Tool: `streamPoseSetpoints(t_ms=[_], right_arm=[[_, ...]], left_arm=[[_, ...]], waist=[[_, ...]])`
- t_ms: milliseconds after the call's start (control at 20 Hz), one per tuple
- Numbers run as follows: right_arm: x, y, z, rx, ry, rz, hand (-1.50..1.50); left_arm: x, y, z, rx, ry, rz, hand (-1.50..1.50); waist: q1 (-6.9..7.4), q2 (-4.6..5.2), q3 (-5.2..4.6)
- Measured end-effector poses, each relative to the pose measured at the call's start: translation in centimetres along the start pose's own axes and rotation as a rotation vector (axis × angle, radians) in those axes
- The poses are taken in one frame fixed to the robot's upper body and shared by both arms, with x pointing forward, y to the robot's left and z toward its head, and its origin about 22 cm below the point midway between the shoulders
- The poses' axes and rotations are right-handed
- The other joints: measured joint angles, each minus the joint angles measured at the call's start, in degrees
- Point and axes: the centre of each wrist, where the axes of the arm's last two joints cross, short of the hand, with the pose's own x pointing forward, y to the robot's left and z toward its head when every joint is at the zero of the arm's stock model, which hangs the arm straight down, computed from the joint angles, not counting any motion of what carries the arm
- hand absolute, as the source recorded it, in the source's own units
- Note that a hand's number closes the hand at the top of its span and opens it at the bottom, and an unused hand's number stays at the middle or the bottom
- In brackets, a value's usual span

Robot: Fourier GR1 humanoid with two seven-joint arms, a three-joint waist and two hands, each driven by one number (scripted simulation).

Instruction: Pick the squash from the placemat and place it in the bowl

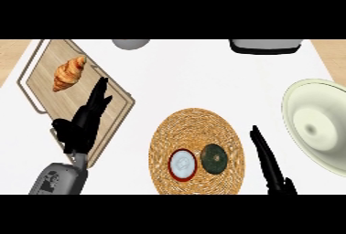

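Observation:
A dark green round squash lies on the woven round placemat, right of its middle. Beside it on the mat sits a small red-rimmed dish with a white inside. The pale cream bowl stands at the right edge, partly cut off. My right hand is just right of the mat with straight fingers pointing up, a short gap from the squash and holding nothing. My left hand rests open over the cutting board's lower right part.
A wooden cutting board at the left carries a croissant. A grey rounded object and a dark-based appliance sit at the far edge. White counter lies between mat and bowl.

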Motion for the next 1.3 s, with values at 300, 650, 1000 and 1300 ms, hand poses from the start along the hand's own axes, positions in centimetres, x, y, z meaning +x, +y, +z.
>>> streamPoseSetpoints(t_ms=[300, 650, 1000, 1300], right_arm=[[0.7, 0.8, -1.7, 0.117, 0.158, 0.075, -1.5], [-0.6, 1.6, -2.1, 0.204, 0.227, 0.103, -1.5], [-2.2, 1.7, -1.6, 0.216, 0.206, 0.036, -1.5], [-2.7, 1.0, -1.6, 0.217, 0.17, -0.046, -1.5]], left_arm=[[-0.2, 0.0, 0.3, -0.005, -0.005, 0.0, 0.0], [-0.2, -0.1, 0.5, -0.002, 0.004, 0.005, 0.0], [-0.2, 0.0, 0.8, 0.0, 0.01, 0.005, 0.0], [0.4, -0.2, 0.5, 0.003, 0.004, 0.005, 0.0]], waist=[[0.24, -0.01, 0.08], [0.06, -0.05, 0.12], [-0.04, -0.07, 0.14], [-0.06, -0.07, 0.13]])
